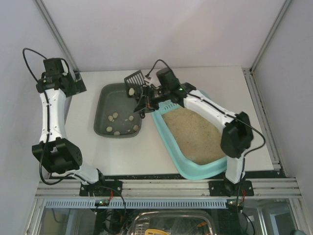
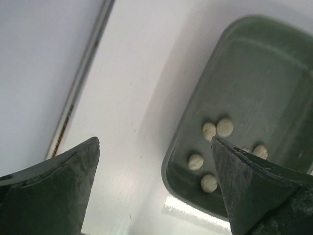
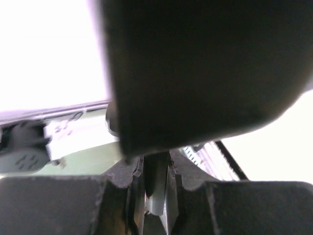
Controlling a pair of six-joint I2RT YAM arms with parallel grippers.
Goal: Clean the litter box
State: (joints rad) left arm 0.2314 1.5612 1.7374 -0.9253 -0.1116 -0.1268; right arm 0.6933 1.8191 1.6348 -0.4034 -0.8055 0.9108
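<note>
Litter box on the right side of the worktop, lying slanted, tan sand inside, just beside the grey tray. Right tool shut tight on the handle of a black scoop, held up over the far right corner of the grey tray, between tray and litter box. One pale lump by the scoop, on it or below it, hard to tell. More lumps down in the grey tray, near its front end. Left tool wide open, holding nothing, up by the far left edge of the worktop, apart from the tray. In the left wrist view, grey tray and lumps between the two dark fingers.
</note>
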